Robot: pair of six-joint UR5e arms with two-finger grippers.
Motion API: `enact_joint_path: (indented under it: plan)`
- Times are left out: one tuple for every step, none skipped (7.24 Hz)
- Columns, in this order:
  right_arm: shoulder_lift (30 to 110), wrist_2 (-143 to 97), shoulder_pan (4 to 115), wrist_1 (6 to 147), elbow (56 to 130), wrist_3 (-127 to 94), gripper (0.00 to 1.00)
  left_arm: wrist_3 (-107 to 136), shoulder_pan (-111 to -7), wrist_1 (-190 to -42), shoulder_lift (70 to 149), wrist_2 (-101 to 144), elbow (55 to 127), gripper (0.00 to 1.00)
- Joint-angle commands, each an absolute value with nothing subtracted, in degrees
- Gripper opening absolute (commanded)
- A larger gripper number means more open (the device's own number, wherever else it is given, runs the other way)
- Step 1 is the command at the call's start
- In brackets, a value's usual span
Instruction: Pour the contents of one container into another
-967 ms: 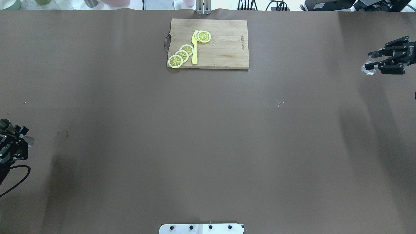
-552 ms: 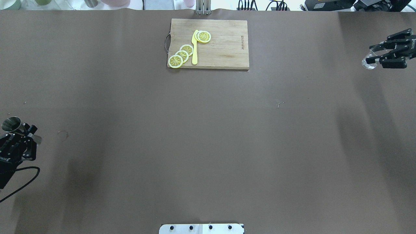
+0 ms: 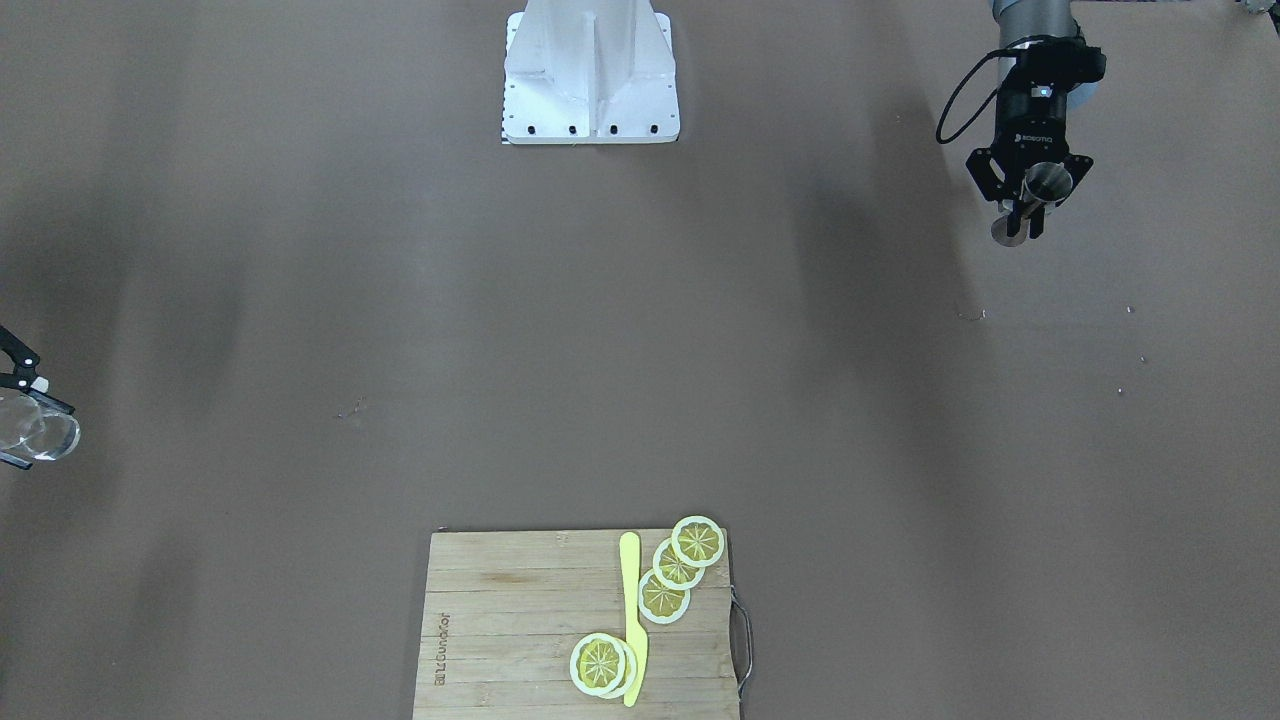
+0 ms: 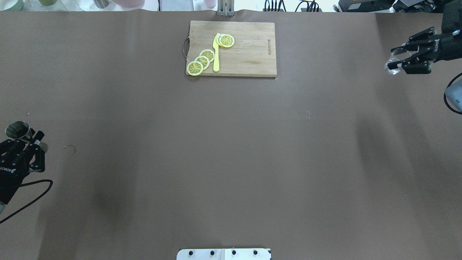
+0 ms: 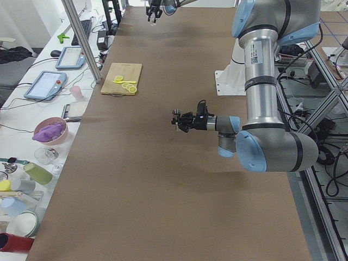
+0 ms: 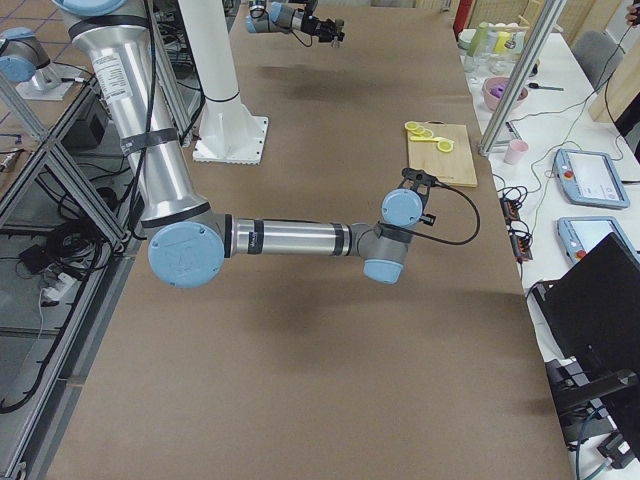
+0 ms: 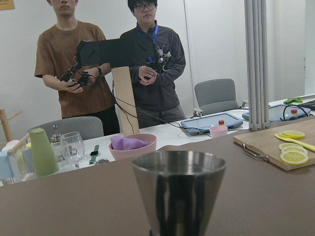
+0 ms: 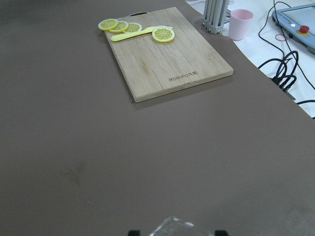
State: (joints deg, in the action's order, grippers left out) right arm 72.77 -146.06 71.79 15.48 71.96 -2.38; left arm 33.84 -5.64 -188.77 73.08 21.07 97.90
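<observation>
Where the left gripper [image 4: 30, 140] holds it, the jigger [image 4: 17, 130] is lifted off the brown table [image 4: 231, 162], over the part on the robot's left. It is a small metal piece of silver-grey colour, made of two cones that meet at a narrow waist. The black fingers [image 4: 39, 136] are closed on this waist from both sides. The upper cone stands with its round mouth upward, and the overhead view looks into a dark, shining inside. Whether anything is in it cannot be told. In the left wrist view the polished cone [image 7: 179, 196] fills the lower middle and mirrors the room in vertical stripes.

Well apart from it, over the opposite side of the table, the glass [image 4: 392, 63] is in the right gripper [image 4: 397, 57]. It is short and colourless, so the brown surface shows through it. The two fingers are closed on its sides and it hangs above the table. If it holds any liquid is not visible.

Between the two arms, at the far edge of the table from the robot, lies a wooden cutting board [image 4: 249, 50] with a metal handle. On it are lemon slices [image 4: 202, 60] in a row, two more slices aside, and a yellow knife [image 4: 216, 54] touching them. Beyond the table's end, the left wrist view shows two operators [image 7: 113, 73] standing behind a pink bowl [image 7: 133, 145].
</observation>
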Motion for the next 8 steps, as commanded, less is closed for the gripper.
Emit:
enact_joint_path:
  plan:
    - [70.68, -145.9, 68.48, 21.96, 75.59, -2.02, 0.0, 31.56, -7.72, -184.07, 74.0, 21.18, 100.71, 0.0]
    - [69.27, -143.29, 66.73, 22.41, 75.59, -2.11, 0.0, 30.33, -9.56, -182.39, 76.27, 22.92, 101.16, 0.0]
    - [68.47, -142.48, 65.84, 22.59, 76.2, -2.89, 0.0, 28.41, -12.1, -182.11, 78.9, 26.25, 101.25, 0.0]
    - [68.03, -139.95, 62.7, 23.2, 76.46, -2.03, 0.0, 26.82, -13.78, -181.5, 80.75, 27.41, 101.25, 0.0]
    - [67.07, -137.83, 61.45, 23.55, 76.9, -2.11, 0.0, 25.59, -15.89, -180.62, 82.34, 29.86, 101.25, 0.0]
    - [66.89, -136.59, 61.09, 23.82, 77.34, -2.81, 0.0, 25.58, -17.74, -178.7, 84.01, 31.62, 101.25, 0.0]
    - [66.62, -137.19, 61.17, 28.6, 79.08, -2.81, 0.0, 25.58, -18.97, -175.55, 85.68, 32.16, 101.25, 0.0]
    - [65.4, -137.55, 61.0, 35.61, 82.58, -2.81, 0.0, 25.58, -20.64, -172.82, 88.04, 34.17, 100.9, 0.0]
